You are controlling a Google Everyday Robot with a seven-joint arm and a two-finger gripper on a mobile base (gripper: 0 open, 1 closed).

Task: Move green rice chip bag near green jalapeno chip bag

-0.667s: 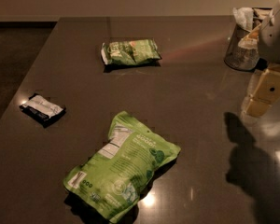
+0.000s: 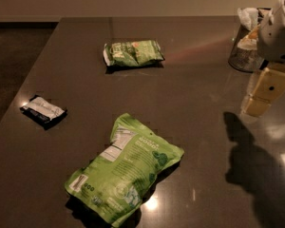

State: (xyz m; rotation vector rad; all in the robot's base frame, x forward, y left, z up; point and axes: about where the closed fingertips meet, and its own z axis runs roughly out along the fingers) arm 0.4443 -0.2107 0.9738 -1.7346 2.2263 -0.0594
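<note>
The green rice chip bag (image 2: 123, 170), a large lime-green pouch with a white nutrition label, lies flat on the dark table (image 2: 190, 89) near the front. The green jalapeno chip bag (image 2: 133, 53), smaller and darker with a reddish patch, lies further back, well apart from it. My gripper (image 2: 263, 91) hangs at the right edge of the view, above the table and far to the right of both bags. It holds nothing that I can see.
A small black-and-white packet (image 2: 43, 110) lies near the table's left edge. A dark mesh cup (image 2: 244, 46) with white paper in it stands at the back right, behind my arm. The floor shows beyond the table's left edge.
None of the bags has moved. My gripper stays at the right edge in about the same place.
</note>
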